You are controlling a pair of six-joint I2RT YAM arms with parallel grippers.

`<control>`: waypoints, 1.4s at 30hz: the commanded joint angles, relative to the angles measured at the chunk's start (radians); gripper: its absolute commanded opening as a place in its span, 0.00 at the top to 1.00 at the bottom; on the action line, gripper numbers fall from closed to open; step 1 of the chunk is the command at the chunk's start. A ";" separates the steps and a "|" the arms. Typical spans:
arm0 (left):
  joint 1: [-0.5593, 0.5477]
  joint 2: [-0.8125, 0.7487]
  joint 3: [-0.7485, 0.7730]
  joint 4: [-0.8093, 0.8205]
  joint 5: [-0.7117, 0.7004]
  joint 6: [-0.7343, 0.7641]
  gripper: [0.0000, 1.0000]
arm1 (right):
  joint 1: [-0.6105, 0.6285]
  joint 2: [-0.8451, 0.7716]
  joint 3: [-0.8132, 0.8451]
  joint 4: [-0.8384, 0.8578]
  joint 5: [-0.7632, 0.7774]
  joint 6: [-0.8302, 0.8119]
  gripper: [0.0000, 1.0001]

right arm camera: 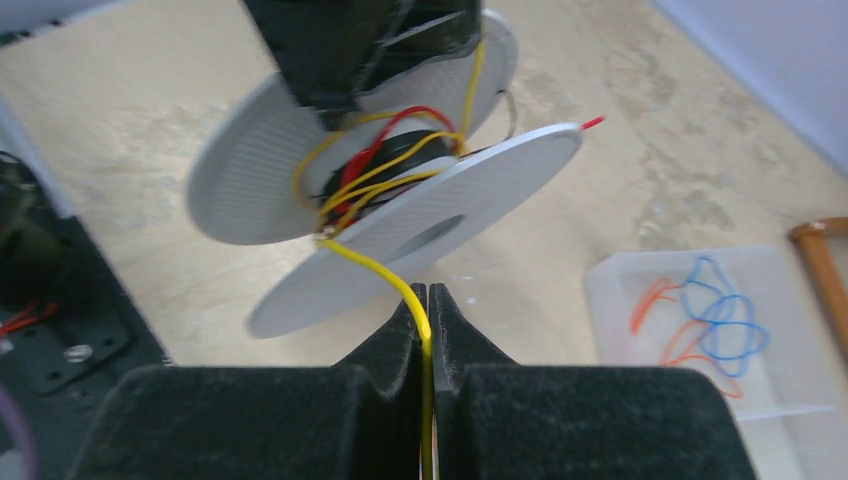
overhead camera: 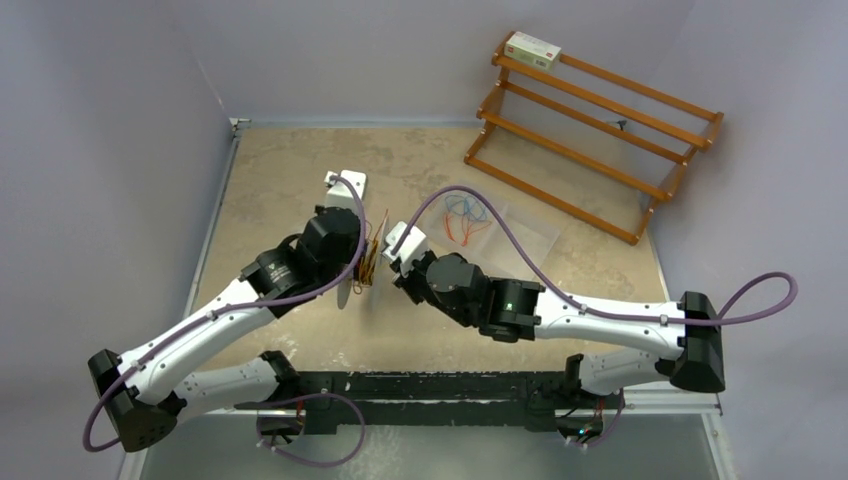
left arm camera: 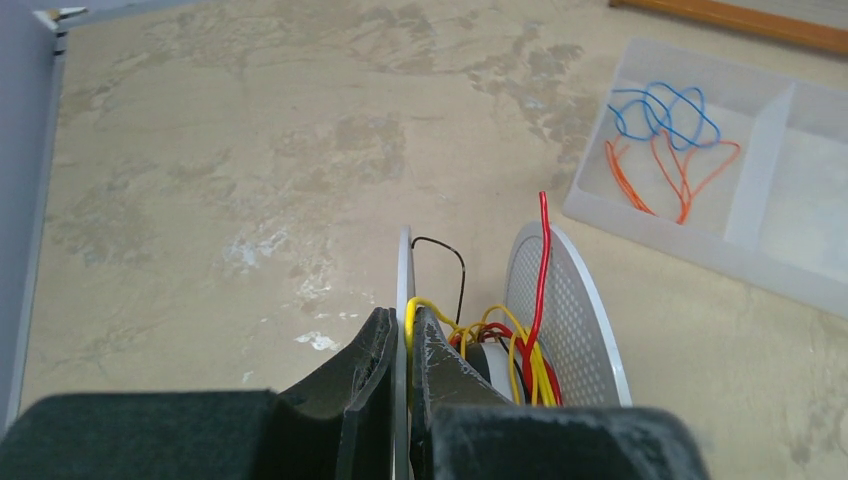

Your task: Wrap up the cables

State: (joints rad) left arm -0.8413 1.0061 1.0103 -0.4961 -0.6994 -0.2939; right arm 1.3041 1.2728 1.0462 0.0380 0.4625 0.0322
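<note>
While my left gripper (left arm camera: 402, 330) clamps one flange of the spool (left arm camera: 570, 310) and my right gripper (right arm camera: 427, 305) pinches the yellow cable (right arm camera: 380, 270) running from its core, pulling too hard could slip the strand over the flange or tug the loose turns off.

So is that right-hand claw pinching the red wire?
No, the right gripper is shut on the yellow cable running up to the spool.

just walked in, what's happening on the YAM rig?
Left gripper has its jaws shut on one flange of a white spool. Right gripper pinches the yellow cable running to the spool's core, where a few yellow turns sit beside a red wire. Wrapping looks under way.
</note>
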 commanded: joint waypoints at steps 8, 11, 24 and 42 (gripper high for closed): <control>-0.004 -0.072 0.014 -0.074 0.367 0.150 1.00 | -0.175 0.003 0.019 0.160 0.109 -0.248 1.00; -0.004 -0.092 0.013 -0.086 0.460 0.175 1.00 | -0.200 0.011 0.003 0.196 0.132 -0.273 1.00; -0.004 -0.166 0.048 -0.156 0.611 0.217 1.00 | -0.323 -0.010 -0.119 0.229 0.050 -0.196 1.00; -0.004 -0.201 0.138 -0.133 0.661 0.188 1.00 | -0.371 -0.155 -0.366 0.309 -0.047 -0.013 0.86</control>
State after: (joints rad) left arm -0.8402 0.8429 1.0798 -0.6510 -0.0799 -0.1104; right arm 0.9539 1.1645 0.7094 0.2790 0.3603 -0.0380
